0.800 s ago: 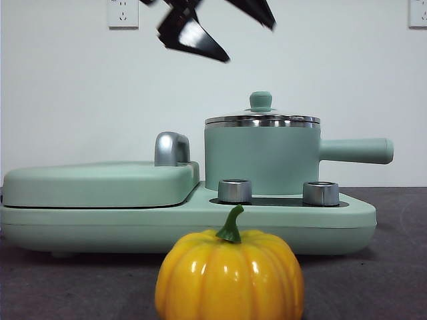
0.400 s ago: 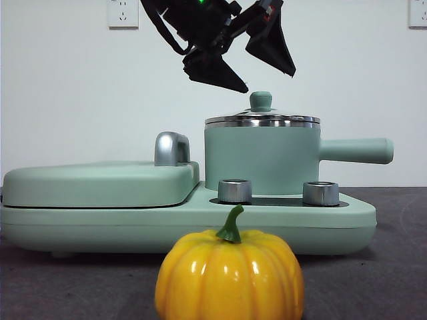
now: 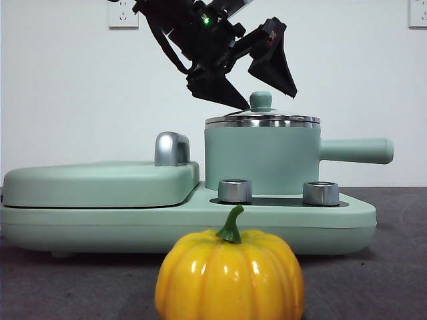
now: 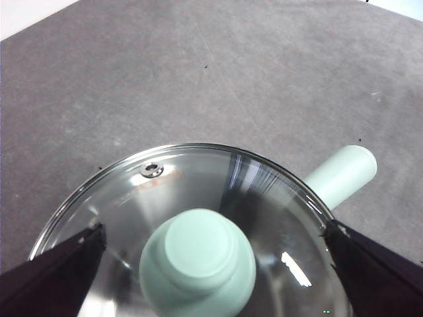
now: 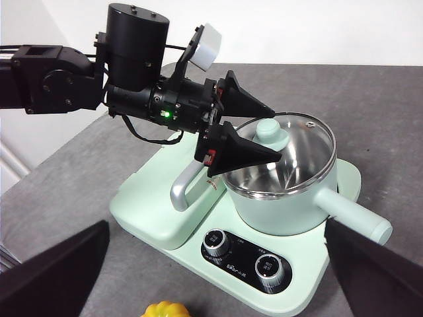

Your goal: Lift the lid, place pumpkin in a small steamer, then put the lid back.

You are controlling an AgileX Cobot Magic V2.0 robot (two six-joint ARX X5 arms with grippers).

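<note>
Left gripper (image 3: 263, 85) wide open, empty, straddling lid (image 3: 262, 120) knob (image 3: 261, 101); centre, lower, close squarely. Right gripper (image 5: 211, 277) open, waiting.

I read this as a lab test bench dressed as a kitchen: a mint-green cooking appliance (image 3: 187, 220) sits mid-bench on grey matting (image 5: 390, 125), against a bare white wall (image 3: 67, 93) with sockets (image 3: 123, 13) near its top corners.
</note>
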